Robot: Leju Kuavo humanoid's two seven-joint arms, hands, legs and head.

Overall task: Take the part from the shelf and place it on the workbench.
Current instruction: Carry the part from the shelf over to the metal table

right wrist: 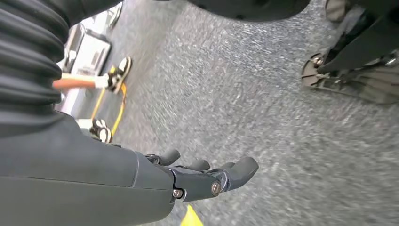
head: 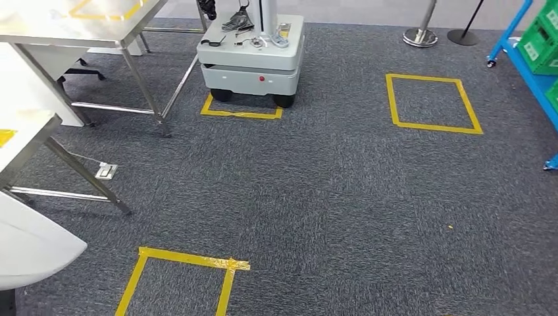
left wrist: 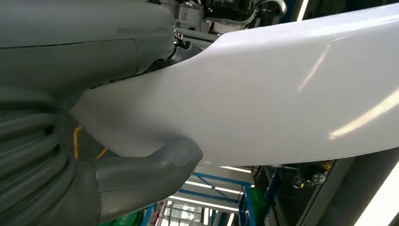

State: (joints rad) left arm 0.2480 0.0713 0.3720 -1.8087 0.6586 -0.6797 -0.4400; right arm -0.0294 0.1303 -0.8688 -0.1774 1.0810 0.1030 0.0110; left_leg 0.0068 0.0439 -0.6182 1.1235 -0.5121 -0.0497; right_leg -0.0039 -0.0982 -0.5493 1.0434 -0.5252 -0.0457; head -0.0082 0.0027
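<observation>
A large, smooth white part [left wrist: 282, 89] lies in my left hand [left wrist: 70, 56]; the thick grey thumb [left wrist: 146, 169] curls under its edge and the fingers press on it from the other side. One rounded end of this part [head: 33, 247] pokes into the head view at the lower left. A steel workbench [head: 99, 29] marked with yellow tape stands at the far left. My right hand [right wrist: 188, 179] hangs over the grey carpet, its fingers stretched out and apart, holding nothing.
A grey wheeled robot base [head: 253, 66] stands ahead on a yellow tape mark. A second white table [head: 26, 131] is close on my left. A blue shelf [head: 520, 66] with green crates [head: 543, 39] is at the right edge. Yellow tape squares [head: 431, 102] mark the carpet.
</observation>
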